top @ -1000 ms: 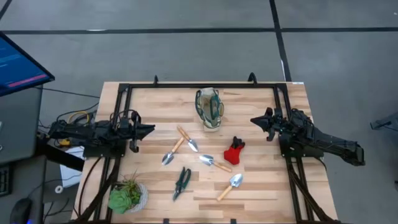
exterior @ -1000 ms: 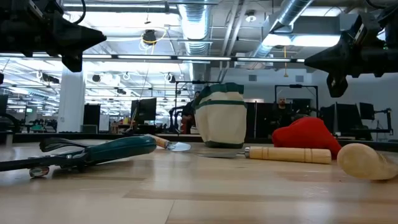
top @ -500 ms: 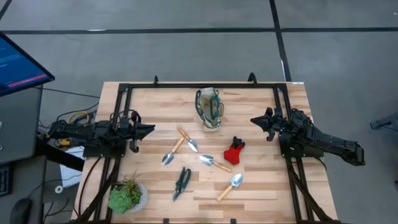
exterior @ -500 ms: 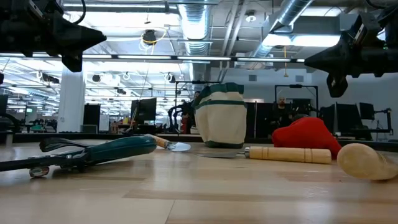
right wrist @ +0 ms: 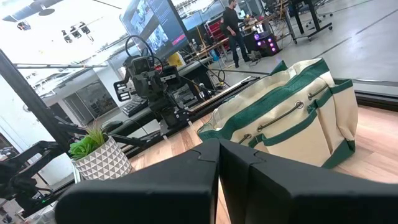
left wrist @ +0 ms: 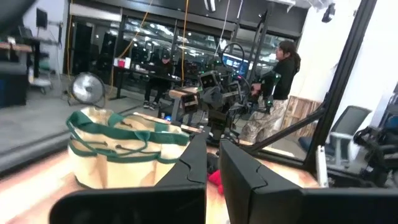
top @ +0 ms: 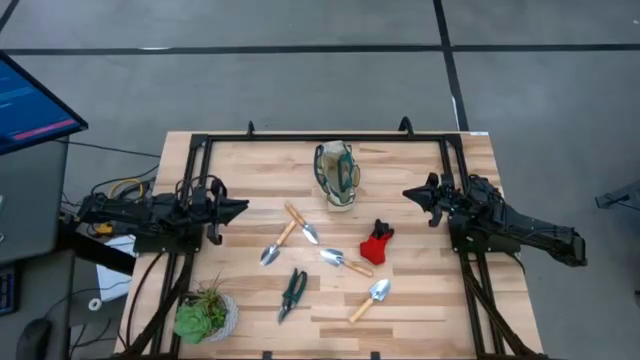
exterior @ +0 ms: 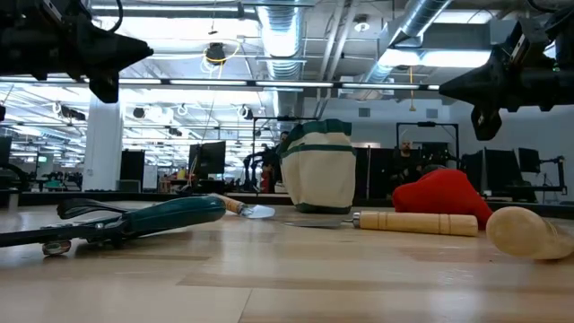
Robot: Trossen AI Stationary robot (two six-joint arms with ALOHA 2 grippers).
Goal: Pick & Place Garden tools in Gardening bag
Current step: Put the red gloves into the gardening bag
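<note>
The gardening bag (top: 337,176), cream with green trim, stands upright on its base near the table's far middle; it also shows in the low view (exterior: 317,167) and both wrist views (left wrist: 118,149) (right wrist: 292,118). Lying flat on the table are four wooden-handled tools (top: 300,224) (top: 345,262) (top: 368,299), dark-handled shears (top: 291,294) and a red-and-black item (top: 377,243). My left gripper (top: 243,208) hangs shut above the table's left side. My right gripper (top: 408,193) hangs shut above the right side. Neither is near a tool.
A green plant in a patterned round pot (top: 205,314) stands at the near left corner. A black frame (top: 300,139) runs along the table's far edge and sides. A monitor (top: 30,100) stands off the table's left. People (left wrist: 277,81) show in the room beyond.
</note>
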